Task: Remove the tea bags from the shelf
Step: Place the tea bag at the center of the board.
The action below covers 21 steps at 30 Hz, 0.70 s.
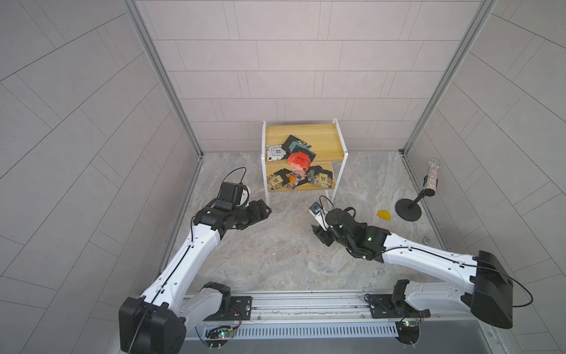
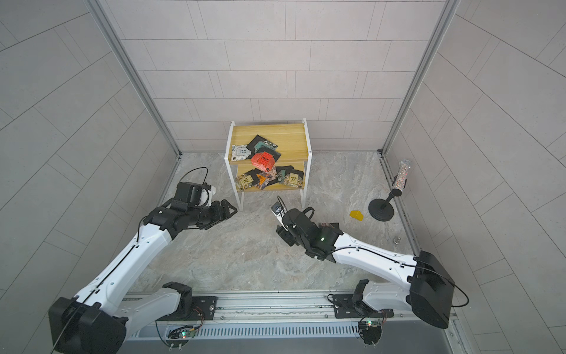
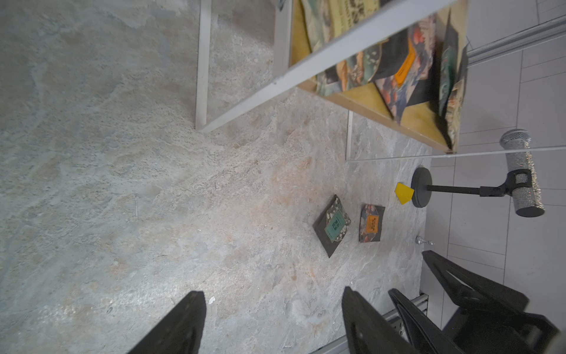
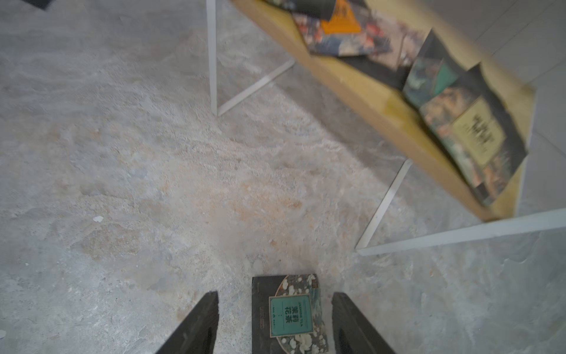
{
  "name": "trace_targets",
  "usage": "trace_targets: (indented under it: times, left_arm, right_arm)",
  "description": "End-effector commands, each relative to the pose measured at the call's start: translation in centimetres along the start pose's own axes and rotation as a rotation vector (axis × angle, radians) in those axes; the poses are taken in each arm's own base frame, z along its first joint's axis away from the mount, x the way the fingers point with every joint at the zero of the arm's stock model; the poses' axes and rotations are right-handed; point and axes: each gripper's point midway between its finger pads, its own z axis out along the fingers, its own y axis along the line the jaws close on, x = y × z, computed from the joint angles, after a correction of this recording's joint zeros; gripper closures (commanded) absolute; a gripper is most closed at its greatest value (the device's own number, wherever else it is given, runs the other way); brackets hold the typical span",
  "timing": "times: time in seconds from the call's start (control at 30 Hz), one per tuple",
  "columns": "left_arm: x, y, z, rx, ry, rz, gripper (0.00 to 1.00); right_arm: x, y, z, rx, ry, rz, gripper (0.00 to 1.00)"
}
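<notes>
The shelf (image 1: 321, 135) stands at the back middle, with yellowish boards and a white frame. Several tea bags lie on its top board, a red one (image 1: 298, 159) foremost, and several more on the lower board (image 1: 321, 178). Two tea bags lie on the floor: a teal-labelled one (image 4: 289, 315) and an orange-labelled one (image 3: 371, 223). My right gripper (image 4: 275, 294) is open well above the floor, the teal bag lying flat below it. My left gripper (image 1: 267, 211) is open and empty near the shelf's front left leg.
A black stand holding a glittery cylinder (image 1: 409, 208) stands at the right, with a small yellow wedge (image 1: 383, 214) beside its base. A small metal piece (image 1: 426, 240) lies near the right wall. The shelf's white legs (image 4: 212, 61) reach the floor.
</notes>
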Motion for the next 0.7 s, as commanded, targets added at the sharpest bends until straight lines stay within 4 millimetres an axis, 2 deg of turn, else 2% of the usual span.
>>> trace_targets:
  times: [0.0, 0.2, 0.33, 0.47, 0.67]
  left_arm:
    - [-1.0, -2.0, -1.7, 0.052, -0.037, 0.017, 0.22]
    - [-1.8, -3.7, -2.8, 0.095, -0.051, 0.021, 0.22]
    - [-2.0, -4.3, -3.3, 0.115, -0.055, 0.024, 0.22]
    - [-2.0, -4.5, -3.3, 0.121, -0.051, 0.024, 0.21]
    - [-1.8, -4.4, -3.3, 0.123, -0.049, 0.023, 0.22]
  right_arm:
    - [-3.0, -0.4, -2.4, -0.028, -0.061, -0.038, 0.34]
    - [-7.9, -0.8, -5.7, -0.051, -0.2, -0.127, 0.27]
    - [-10.2, -1.1, -6.9, -0.04, -0.291, -0.239, 0.24]
    - [-12.0, -1.2, -7.2, -0.046, -0.371, -0.341, 0.21]
    - [-14.3, -2.0, -6.3, -0.008, -0.415, -0.462, 0.19]
